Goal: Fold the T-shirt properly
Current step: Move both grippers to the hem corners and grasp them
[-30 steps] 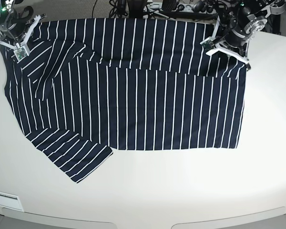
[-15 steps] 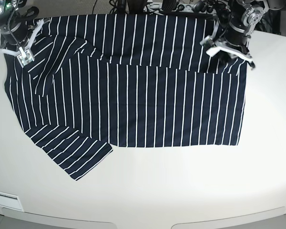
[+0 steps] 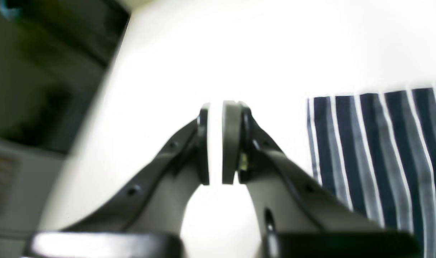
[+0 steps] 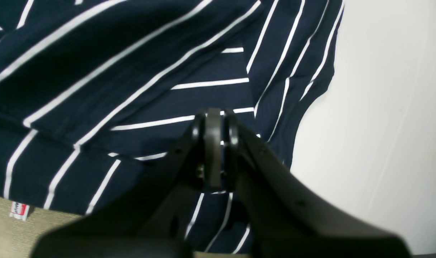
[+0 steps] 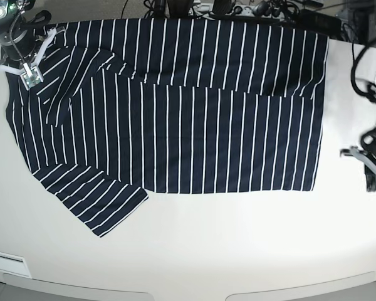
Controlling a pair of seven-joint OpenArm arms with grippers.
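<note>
Bench (image 5: 238, 251) bare along near side and right of T-shirt (image 5: 194, 125); cables (image 5: 238, 9) crowd the far edge.

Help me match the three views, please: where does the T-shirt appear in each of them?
Base view: the T-shirt covers the upper middle and left of the table.
Left wrist view: only a striped edge shows at the right, beside the empty left tool.
Right wrist view: it fills the upper left, under the right tool.
Shared landmark: its thin white stripes against the pale table.
</note>
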